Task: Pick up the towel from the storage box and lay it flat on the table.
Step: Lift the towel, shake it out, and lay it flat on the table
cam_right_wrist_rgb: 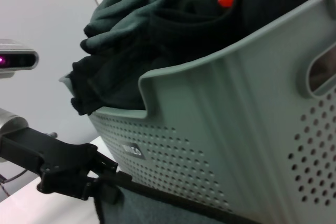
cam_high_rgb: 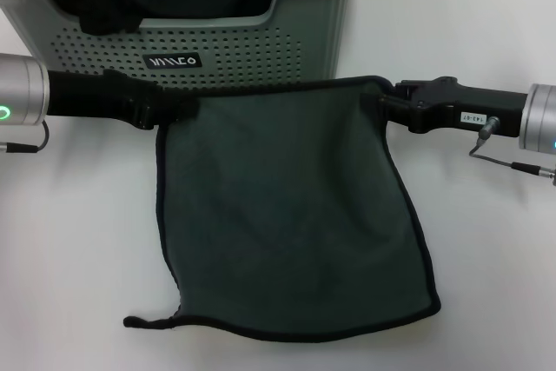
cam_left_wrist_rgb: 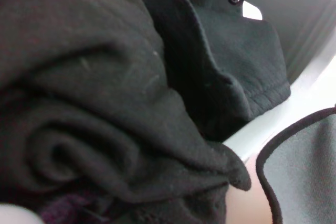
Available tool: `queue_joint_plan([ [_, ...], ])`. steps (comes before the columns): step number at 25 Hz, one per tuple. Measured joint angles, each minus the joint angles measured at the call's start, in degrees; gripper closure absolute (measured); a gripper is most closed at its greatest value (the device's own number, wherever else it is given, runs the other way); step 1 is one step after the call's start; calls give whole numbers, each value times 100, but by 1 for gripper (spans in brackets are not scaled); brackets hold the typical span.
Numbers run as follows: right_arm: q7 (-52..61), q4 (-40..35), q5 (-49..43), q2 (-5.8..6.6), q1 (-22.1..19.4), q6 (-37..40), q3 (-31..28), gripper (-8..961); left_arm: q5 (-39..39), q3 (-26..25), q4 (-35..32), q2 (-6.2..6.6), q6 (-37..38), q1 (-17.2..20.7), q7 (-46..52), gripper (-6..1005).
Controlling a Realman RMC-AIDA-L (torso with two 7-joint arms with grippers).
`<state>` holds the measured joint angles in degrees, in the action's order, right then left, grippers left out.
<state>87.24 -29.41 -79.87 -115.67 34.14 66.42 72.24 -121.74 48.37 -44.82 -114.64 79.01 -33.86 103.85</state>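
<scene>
Step in hand, by judgement: the lay-flat stage, near its end. Towel (cam_high_rgb: 291, 215): dark grey-green fuzzy cloth, roughly rectangular, rounded corners, thin black edge trim; out of the box and spread on the table (cam_high_rgb: 78, 241) just in front of it, the far edge stretched between the two grippers, the near left corner drawn into a thin curled tail. Left gripper (cam_high_rgb: 174, 111): black fingers pinched shut on the far left corner of the towel, close to the box front. Right gripper (cam_high_rgb: 387, 102): fingers closed on the far right corner, just beside the box's corner. Storage box (cam_high_rgb: 252, 54): pale sage-green plastic basket, dotted perforated walls, dipped front rim, small black label with white lettering; it holds more cloths in a heap (black ones, and a grey-green one on top in the right wrist view). Table: plain smooth white top. Next move, likely: lower the far edge fully, let go both corners, draw the arms away without dragging the cloth; the curled corner may want smoothing.
</scene>
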Motion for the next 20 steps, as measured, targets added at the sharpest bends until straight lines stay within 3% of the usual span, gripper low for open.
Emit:
queue_joint_plan([
  [6,95,-427,-34,28,-337,-60,0,776,26,-48,-22,4,74,61,-5,725],
  [9,172,-954,-176,36,-676,-293,7,634,78,-210,-151,9,187,168,-38,603],
  [12,244,-1159,-349,34,-768,-525,9,471,314,-314,-396,9,352,368,-149,419],
  [14,281,-1234,-439,34,-798,-612,-10,334,466,-318,-569,10,385,505,-196,421],
  [19,201,-1534,-419,1,-1027,-477,1,115,592,-305,-801,39,713,661,-249,425],
  [20,179,-1633,-416,-15,-1086,-428,15,107,603,-303,-790,49,810,641,-259,425],
])
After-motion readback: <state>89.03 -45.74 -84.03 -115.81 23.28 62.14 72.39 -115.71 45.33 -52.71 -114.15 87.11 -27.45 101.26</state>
